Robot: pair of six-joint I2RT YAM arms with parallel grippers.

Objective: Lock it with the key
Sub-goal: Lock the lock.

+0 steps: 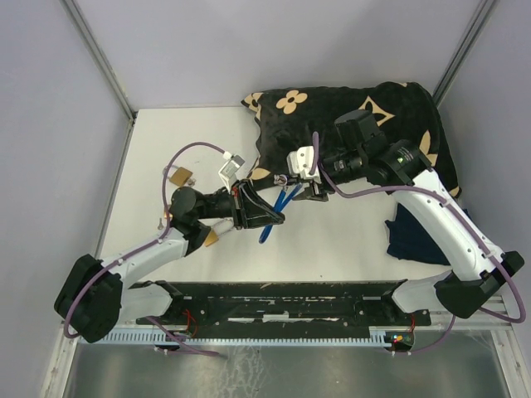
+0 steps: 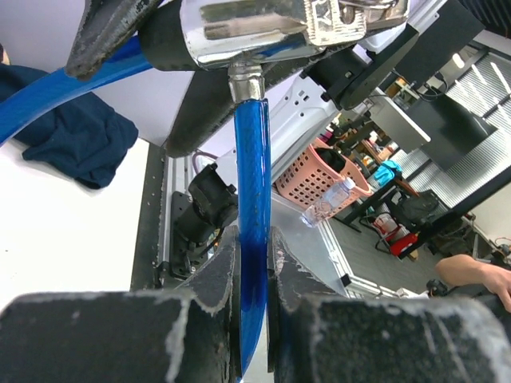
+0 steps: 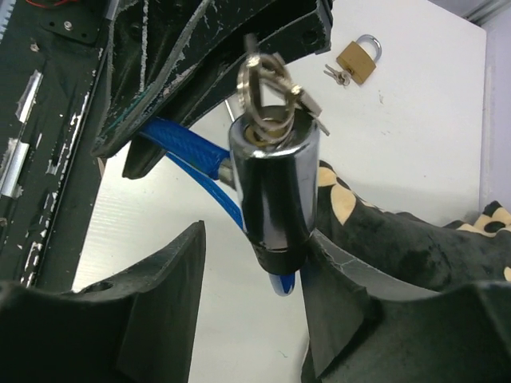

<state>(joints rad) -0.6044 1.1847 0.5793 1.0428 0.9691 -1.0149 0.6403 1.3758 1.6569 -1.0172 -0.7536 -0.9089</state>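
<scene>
1. The left hand [image 2: 254,271] is clenched on the blue cable [image 2: 251,175] of a cable lock. Its two fingers [image 2: 215,271] press the cable from both sides, just below the lock body.
2. The chrome lock cylinder [image 3: 274,187] is raised off the counter [image 1: 332,249], near the middle of the top view where the two hands meet. It is close to the front edge of the black flower-patterned fabric [image 1: 348,108].
3. The right hand [image 3: 255,247] is released, with the cylinder standing between its spread fingers [image 3: 172,271]. A clear gap shows on one side. On the other side the cylinder is at or against the finger, and contact cannot be told.
4. A key ring [image 3: 262,76] sits at the upper, keyed end of the cylinder.
5. The cable leaves the cylinder's lower end as a blue loop, which passes toward the left hand.
6. A brass padlock [image 3: 358,60] with small keys just beside it lies on the counter, well apart from the cable lock, on the left arm's side.
7. A dark blue cloth [image 1: 415,236] lies on the counter near the right arm.
</scene>
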